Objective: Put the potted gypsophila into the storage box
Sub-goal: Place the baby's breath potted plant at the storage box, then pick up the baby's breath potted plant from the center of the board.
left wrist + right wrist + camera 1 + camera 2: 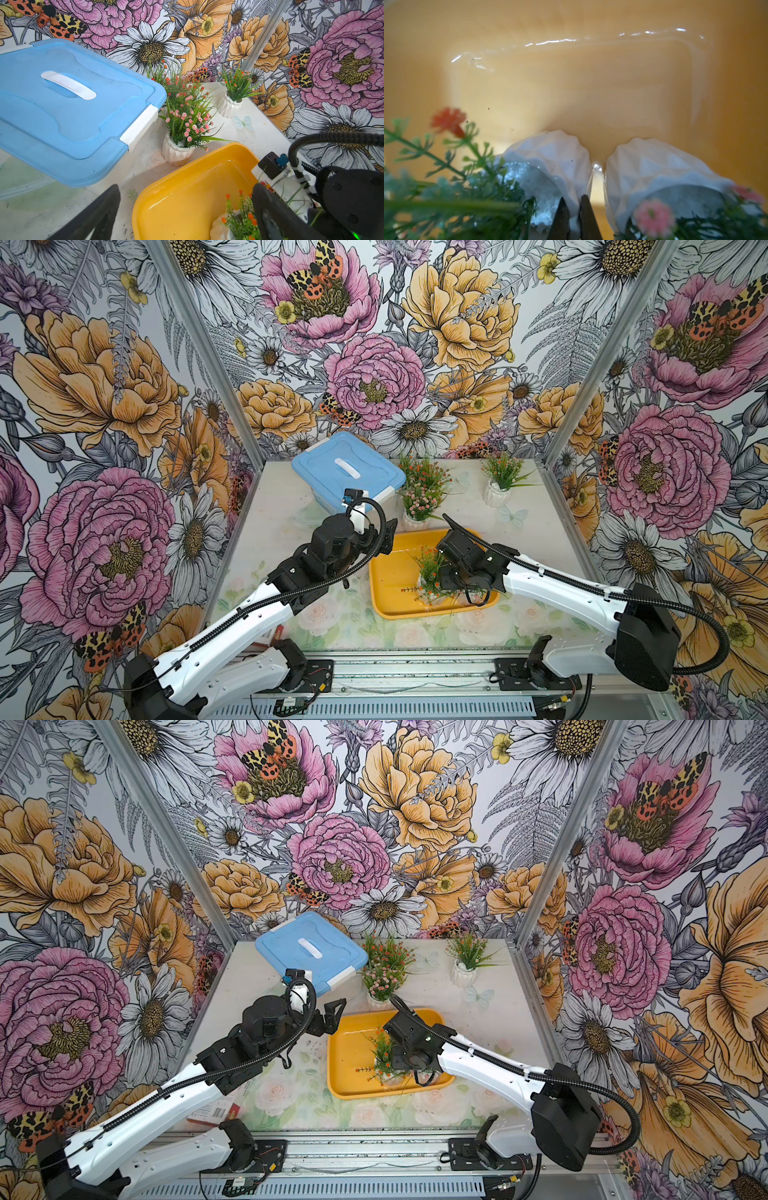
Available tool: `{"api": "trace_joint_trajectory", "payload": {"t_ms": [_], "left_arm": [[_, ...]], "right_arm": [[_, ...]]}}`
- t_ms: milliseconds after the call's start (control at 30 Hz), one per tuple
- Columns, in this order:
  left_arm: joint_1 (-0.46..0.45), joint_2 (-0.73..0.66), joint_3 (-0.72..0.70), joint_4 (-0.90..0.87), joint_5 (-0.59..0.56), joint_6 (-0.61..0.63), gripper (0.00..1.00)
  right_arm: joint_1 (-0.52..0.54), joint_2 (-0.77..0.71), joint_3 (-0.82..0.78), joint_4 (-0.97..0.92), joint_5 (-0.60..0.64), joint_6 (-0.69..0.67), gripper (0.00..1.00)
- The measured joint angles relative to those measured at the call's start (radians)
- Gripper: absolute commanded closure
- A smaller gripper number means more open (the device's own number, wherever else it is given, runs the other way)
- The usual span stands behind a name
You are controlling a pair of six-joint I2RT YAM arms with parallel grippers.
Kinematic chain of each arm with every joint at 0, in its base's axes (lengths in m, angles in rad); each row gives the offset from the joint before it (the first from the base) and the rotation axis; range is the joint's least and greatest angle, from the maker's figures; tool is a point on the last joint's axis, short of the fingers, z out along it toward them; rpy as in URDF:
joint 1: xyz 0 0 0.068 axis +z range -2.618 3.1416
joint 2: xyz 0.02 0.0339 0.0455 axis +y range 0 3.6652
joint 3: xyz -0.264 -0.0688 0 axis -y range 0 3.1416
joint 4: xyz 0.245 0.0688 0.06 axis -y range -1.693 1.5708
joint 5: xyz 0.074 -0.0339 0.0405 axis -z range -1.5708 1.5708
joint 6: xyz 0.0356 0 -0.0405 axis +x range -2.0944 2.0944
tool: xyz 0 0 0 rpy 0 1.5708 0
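Floral walls, storage box, potted gypsophila inside

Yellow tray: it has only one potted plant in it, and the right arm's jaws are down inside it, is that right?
Not one: the yellow tray holds two white pots side by side, an orange-flowered pot and a pink-flowered pot, as the right wrist view shows. The right gripper does have its jaws down inside it.

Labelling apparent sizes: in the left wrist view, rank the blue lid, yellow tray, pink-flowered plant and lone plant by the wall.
Largest to smallest:
blue lid
yellow tray, partly out of frame
pink-flowered plant
lone plant; it stands farther off, so it may look smaller only by distance
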Motion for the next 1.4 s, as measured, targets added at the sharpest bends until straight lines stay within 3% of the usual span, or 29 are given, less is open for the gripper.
{"api": "trace_joint_trajectory", "payload": {"t_ms": [100,333,667,933,1100,1400], "left_arm": [[0.0,0.009,0.0,0.003,0.0,0.0,0.01],[0.0,0.039,0.002,0.012,0.0,0.0,0.01],[0.0,0.097,0.042,0.019,0.0,0.011,0.01],[0.008,0.173,0.126,0.04,0.0,0.035,0.01],[0.024,0.235,0.193,0.045,0.0,0.046,0.01],[0.07,0.362,0.332,0.055,0.0,0.069,0.01]], "right_arm": [[0.0,-0.002,0.0,-0.001,0.0,-0.003,0.87],[-0.011,-0.051,0.0,0.002,0.001,-0.008,0.67],[-0.07,-0.082,0.007,0.0,0.017,-0.014,0.61],[-0.222,-0.085,0.153,0.001,0.081,-0.057,0.48],[-0.314,0.036,0.291,0.023,0.069,-0.137,0.47],[-0.413,0.336,0.386,0.098,-0.116,-0.247,0.54]]}}
